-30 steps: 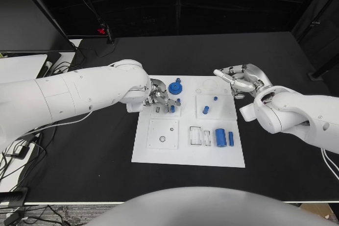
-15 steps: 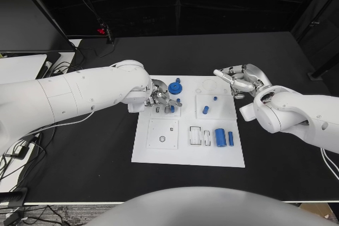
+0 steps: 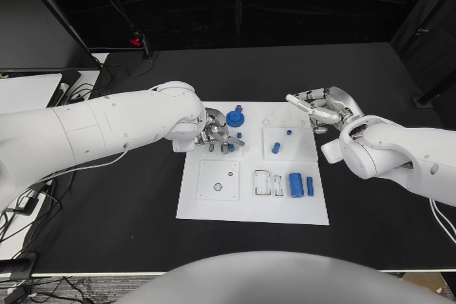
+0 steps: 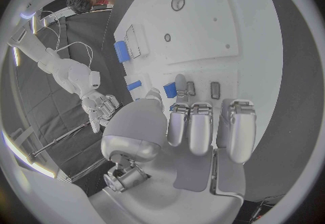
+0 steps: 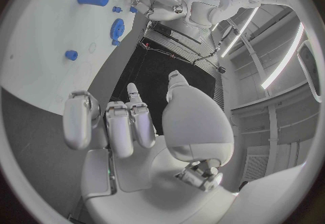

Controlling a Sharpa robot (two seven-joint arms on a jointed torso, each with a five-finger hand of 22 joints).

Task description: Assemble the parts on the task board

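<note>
The white task board (image 3: pixel 255 205) lies mid-table. My left hand (image 3: pixel 214 134) hangs over its upper left panel, and thumb and a finger pinch a small blue part (image 3: pixel 231 146) (image 4: pixel 169 90) beside two dark slots (image 4: pixel 214 89). A blue gear (image 3: pixel 236 118) (image 5: pixel 118 27) stands just beyond the hand. A blue peg (image 3: pixel 277 146) and a smaller blue stud (image 3: pixel 288 130) sit on the upper right panel. A blue cylinder (image 3: pixel 296 184) (image 4: pixel 121 50) and a thin blue bar (image 3: pixel 310 186) lie at the lower right. My right hand (image 3: pixel 321 108) (image 5: pixel 129 121) hovers at the board's upper right edge, fingers loosely bent, holding nothing.
Black table (image 3: pixel 114 205) surrounds the board on all sides. The lower left panel has a small hole (image 3: pixel 219 186), and two empty rectangular slots (image 3: pixel 269 183) lie beside the cylinder. Cables (image 3: pixel 24 205) run along the table's left edge.
The left hand's fingers have shifted slightly around the small blue part. The right hand has stayed still.
</note>
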